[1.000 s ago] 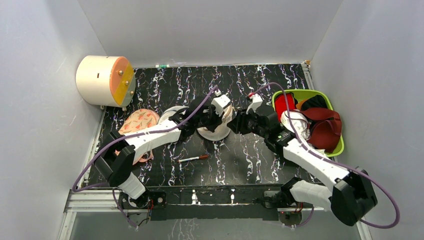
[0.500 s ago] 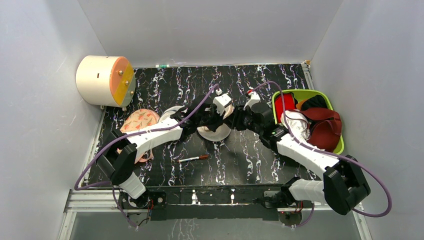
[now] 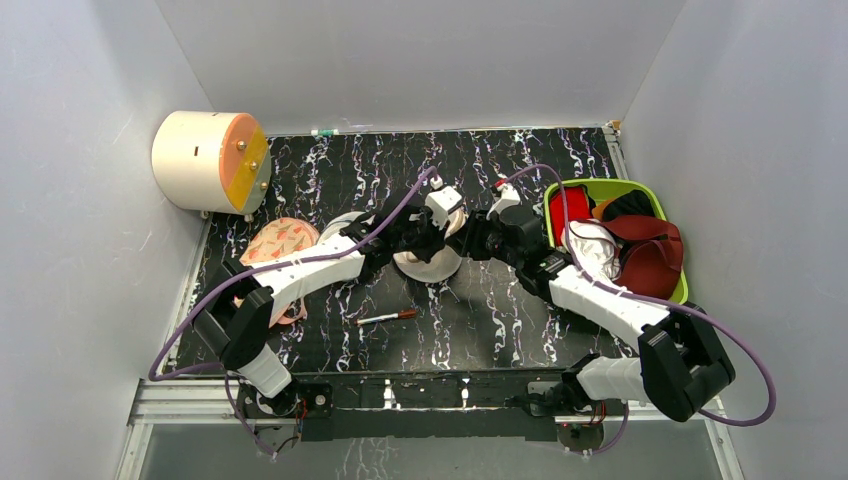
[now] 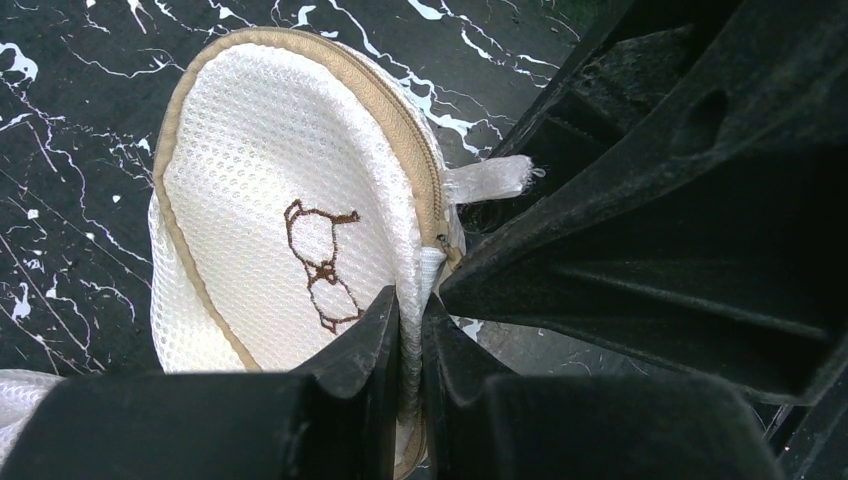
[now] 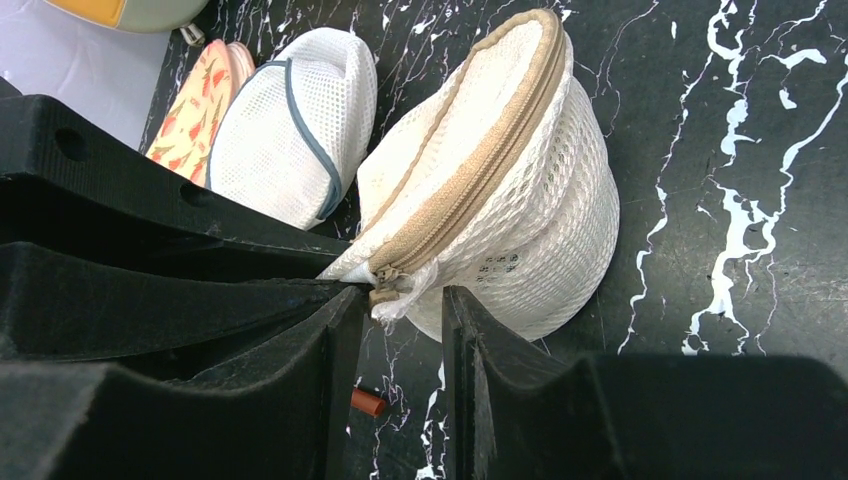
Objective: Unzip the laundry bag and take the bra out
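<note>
The bag [image 5: 520, 200] stands tipped on its edge in the middle of the table [image 3: 500, 170]. Its zip [image 5: 478, 170] is shut wherever we can see it, so we judge the bra is still inside, out of sight. The left gripper [image 4: 408, 335] is clenched on the mesh just below the rim, propping the bag up and bracing it against a pull. The right gripper [image 5: 402, 300] has a finger on either side of the zip's end. We cannot tell whether they bite. The grey-rimmed pouch [image 5: 290, 120] lies just to the left.

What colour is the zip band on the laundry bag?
Tan-beige zip band on the cream-white laundry bag; clearest in right wrist view.
</note>
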Controlling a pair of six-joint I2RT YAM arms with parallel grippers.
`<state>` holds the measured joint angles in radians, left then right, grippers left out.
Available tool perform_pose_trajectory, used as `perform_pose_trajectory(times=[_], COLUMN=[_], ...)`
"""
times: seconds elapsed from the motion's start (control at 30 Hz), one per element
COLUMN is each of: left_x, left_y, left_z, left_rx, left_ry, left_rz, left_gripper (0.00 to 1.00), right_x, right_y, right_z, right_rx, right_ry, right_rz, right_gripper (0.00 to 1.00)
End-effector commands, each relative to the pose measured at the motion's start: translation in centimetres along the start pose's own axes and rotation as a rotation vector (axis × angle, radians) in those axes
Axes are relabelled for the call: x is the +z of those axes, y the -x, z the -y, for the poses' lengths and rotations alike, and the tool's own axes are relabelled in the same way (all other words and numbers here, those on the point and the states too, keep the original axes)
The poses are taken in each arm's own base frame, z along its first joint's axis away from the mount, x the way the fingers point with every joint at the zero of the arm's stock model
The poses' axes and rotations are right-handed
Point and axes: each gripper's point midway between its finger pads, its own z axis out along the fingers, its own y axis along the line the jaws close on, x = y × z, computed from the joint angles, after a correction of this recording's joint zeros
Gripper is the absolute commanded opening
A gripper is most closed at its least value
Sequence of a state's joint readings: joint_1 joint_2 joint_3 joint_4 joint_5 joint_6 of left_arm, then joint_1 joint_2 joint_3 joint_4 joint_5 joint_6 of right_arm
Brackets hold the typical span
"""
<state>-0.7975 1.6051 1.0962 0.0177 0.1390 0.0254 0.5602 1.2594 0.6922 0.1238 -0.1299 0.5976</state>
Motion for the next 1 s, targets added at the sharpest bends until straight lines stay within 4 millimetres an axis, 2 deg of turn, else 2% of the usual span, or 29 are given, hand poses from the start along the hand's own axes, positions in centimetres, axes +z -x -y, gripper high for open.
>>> perform_pose_trajectory(times=[0.0,0.1,0.17,0.23,0.33,0.57,0.67,0.77,0.97], left_x=[-0.3,-0.3,-0.3,-0.3,-0.7,-1.0,-1.0,-1.1,-1.2], left_y=[1.6,1.6,1.6,1.6,1.8,1.8,1.9,1.9,2.0], left_z=[1.4,1.5,1.5,1.4,1.0,0.2,0.5,0.5,0.7], left_rx=[-0.008,-0.004,0.002,0.006,0.024,0.064,0.073,0.076,0.076], left_ry=[-0.060,-0.066,-0.064,-0.059,-0.036,-0.004,-0.017,-0.021,-0.029], left_rz=[0.029,0.032,0.030,0.029,0.039,0.037,0.041,0.043,0.047], left_gripper=[0.00,0.00,0.00,0.00,0.00,0.00,0.00,0.00,0.00], right_x=[0.4,0.4,0.3,0.1,-0.8,-2.4,-2.7,-3.1,-3.4], right_y=[2.4,2.2,2.3,2.3,2.7,4.0,4.4,4.7,4.8], right_z=[-1.6,-2.0,-1.8,-1.4,0.3,3.7,4.8,5.2,3.8], right_rx=[0.011,0.027,0.032,0.024,-0.015,-0.178,-0.214,-0.236,-0.307], right_ry=[0.061,0.085,0.075,0.056,-0.042,-0.241,-0.299,-0.327,-0.246], right_rz=[0.093,0.093,0.103,0.107,0.130,0.142,0.136,0.134,0.118], right_gripper=[0.33,0.31,0.20,0.14,0.09,0.07,0.08,0.17,0.32])
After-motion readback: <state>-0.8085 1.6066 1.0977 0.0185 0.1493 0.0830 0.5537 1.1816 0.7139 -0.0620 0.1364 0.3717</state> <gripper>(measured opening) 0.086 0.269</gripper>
